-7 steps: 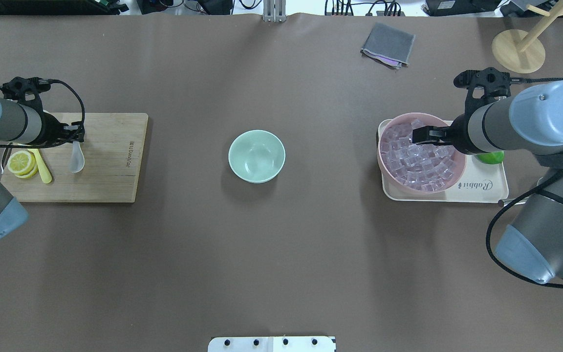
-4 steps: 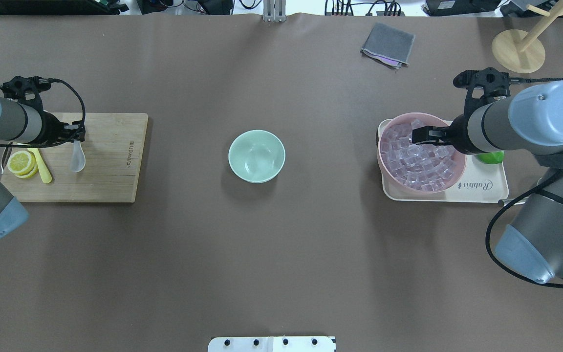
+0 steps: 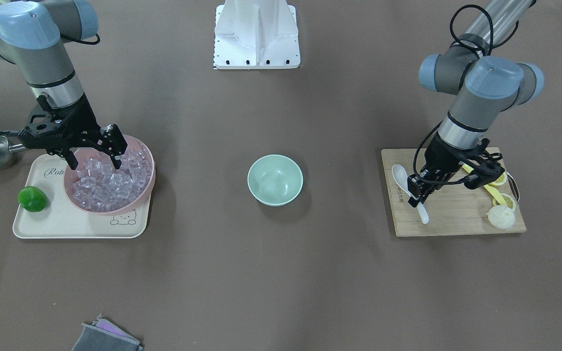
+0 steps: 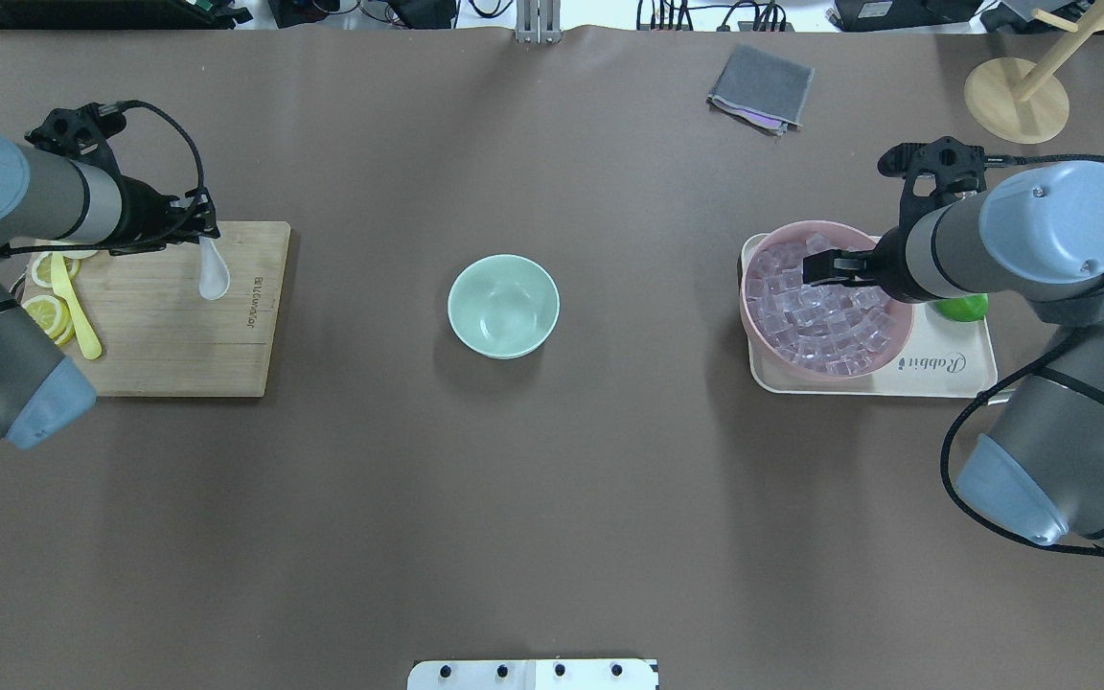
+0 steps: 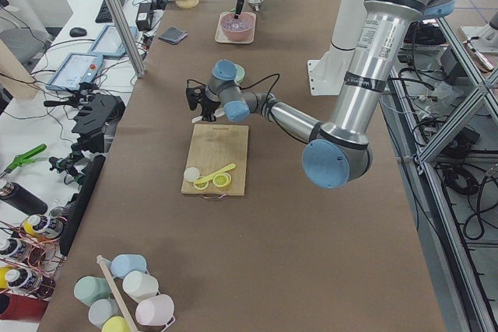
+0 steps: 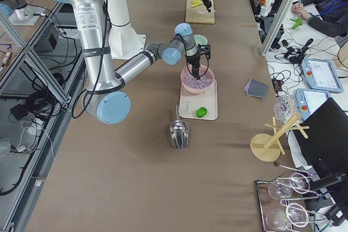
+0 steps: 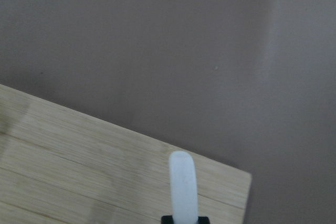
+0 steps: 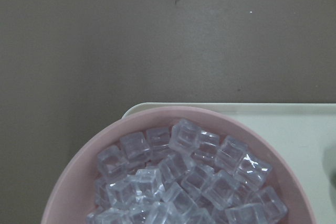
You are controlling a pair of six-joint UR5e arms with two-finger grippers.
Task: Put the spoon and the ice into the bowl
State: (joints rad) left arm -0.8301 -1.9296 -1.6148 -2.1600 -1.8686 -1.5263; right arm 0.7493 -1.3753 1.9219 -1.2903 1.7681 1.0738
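The left arm (image 4: 34,201) and right arm (image 4: 954,254) are built of grey metallic tubes, joined by rounded housings that are capped in pale blue. Each cap is marked by a small dark screw, and the joints are ringed with black bands. Black cables are looped beside the wrists. The left gripper (image 3: 416,199) and right gripper (image 3: 93,155) are finished in black. The white base plate (image 3: 256,34) is dotted with dark bolts.

Bare surface (image 4: 360,316) runs wide on both sides of the bowl (image 4: 503,306), out to the cutting board (image 4: 226,355) and the tray (image 4: 954,379), giving a straight path in from each end. The pink bowl (image 4: 883,356) wall rings the ice (image 4: 820,316). The grey cloth (image 4: 761,86) lies well apart at the far edge.
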